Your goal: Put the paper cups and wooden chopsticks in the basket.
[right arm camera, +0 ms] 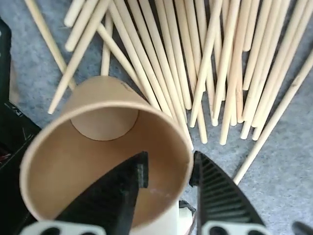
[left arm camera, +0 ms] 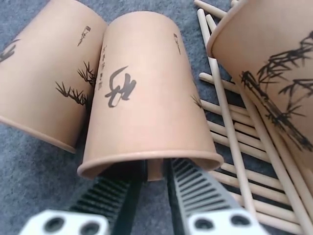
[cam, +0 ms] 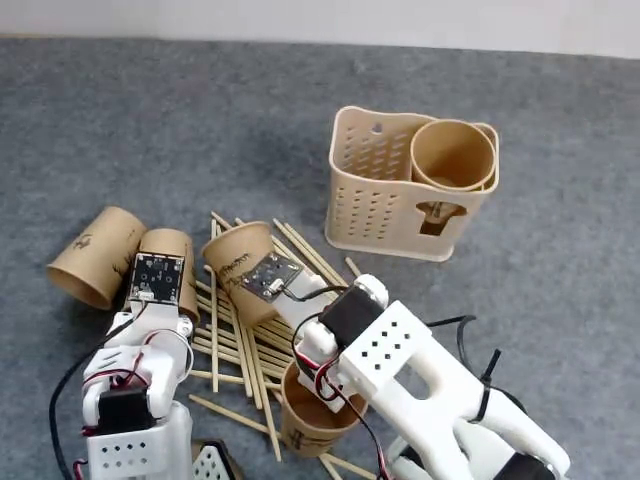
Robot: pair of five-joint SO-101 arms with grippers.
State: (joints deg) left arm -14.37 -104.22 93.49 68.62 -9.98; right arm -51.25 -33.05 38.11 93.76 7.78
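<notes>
Two paper cups lie side by side on the grey mat, one (cam: 98,255) at the far left and one (cam: 172,255) next to it. My left gripper (left arm camera: 156,171) is part open at the rim of the nearer cup (left arm camera: 146,93), low over the mat (cam: 160,280). My right gripper (right arm camera: 168,166) is closing on the rim of a third, tilted cup (right arm camera: 105,147), one finger inside and one outside, above the scattered wooden chopsticks (right arm camera: 195,58). That cup (cam: 238,262) sits at the pile's front. The beige basket (cam: 390,215) stands at the back right with one cup (cam: 455,155) in it.
Another cup (cam: 315,415) lies tilted on the chopsticks, at the pile's left. Chopsticks (cam: 235,340) fan out between the two arms and toward the basket. Open mat lies behind the cups and to the right of the basket.
</notes>
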